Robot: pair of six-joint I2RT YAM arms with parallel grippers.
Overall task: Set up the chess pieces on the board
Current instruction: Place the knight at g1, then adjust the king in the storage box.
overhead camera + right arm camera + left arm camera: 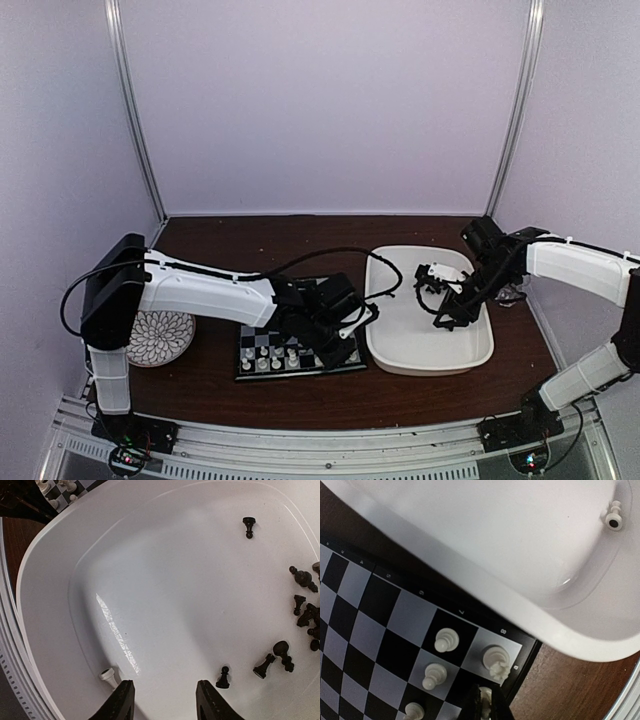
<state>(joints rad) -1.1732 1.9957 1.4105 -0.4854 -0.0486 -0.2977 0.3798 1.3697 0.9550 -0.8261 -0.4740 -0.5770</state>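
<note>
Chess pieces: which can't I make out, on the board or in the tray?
- Top view: the left gripper covers the board's right end; the white pieces there are too small to name.
- Left wrist: the bottom edge cuts off the piece at the shut fingertips; held or not is unclear.
- Right wrist: the right edge cuts the black pieces in the tray; no full count.

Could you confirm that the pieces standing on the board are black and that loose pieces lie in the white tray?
Not quite: the pieces standing on the board are white, as the left wrist view shows. Loose pieces do lie in the white tray.
</note>
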